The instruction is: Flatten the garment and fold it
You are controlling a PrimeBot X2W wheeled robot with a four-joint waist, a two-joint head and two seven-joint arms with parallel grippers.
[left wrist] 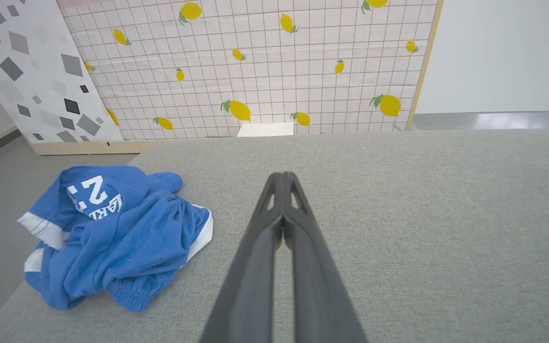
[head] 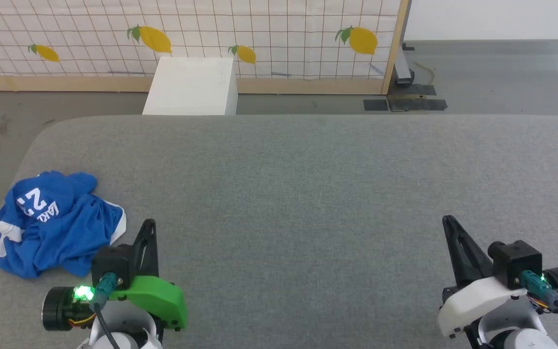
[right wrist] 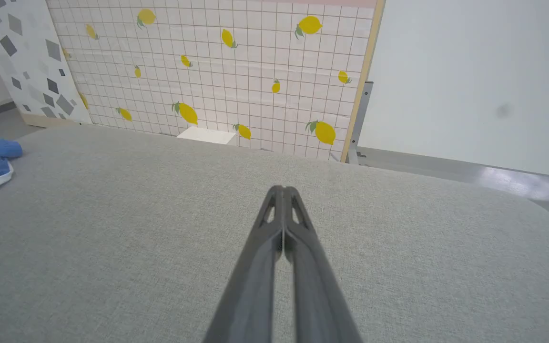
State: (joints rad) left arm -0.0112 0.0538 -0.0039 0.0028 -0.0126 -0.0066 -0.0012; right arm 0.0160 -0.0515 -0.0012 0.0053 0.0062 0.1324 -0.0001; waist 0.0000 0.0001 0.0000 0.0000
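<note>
Starting from the bottom edge of the head view, the left end effector (head: 149, 224) is seen at the lower left, with a green cover behind its fingers. Its two dark fingers are pressed together, so it is closed, and nothing is held in it. At the lower right the right end effector (head: 448, 220) is seen, with a white cover; its fingers are also closed on each other and empty. In both wrist views the fingers are shown meeting at their tips.

Both are placed over the near part of the table (head: 298, 194), which is covered with grey fabric and has rounded corners. The garment (head: 51, 223) is found at the left of the frame, just to the left of the left end effector and not touched by it. It is laid crumpled in a heap near the left edge of the table, bright blue with white stripes, and part of a white print is turned upward. The right end effector is well apart from it.

Farther up, beyond the far edge of the table, a white box (head: 189, 87) is seen on the grey floor (head: 502, 77). Behind it, along the top of the frame, a panel (head: 284, 29) with a grid and yellow lemons is set up.
</note>
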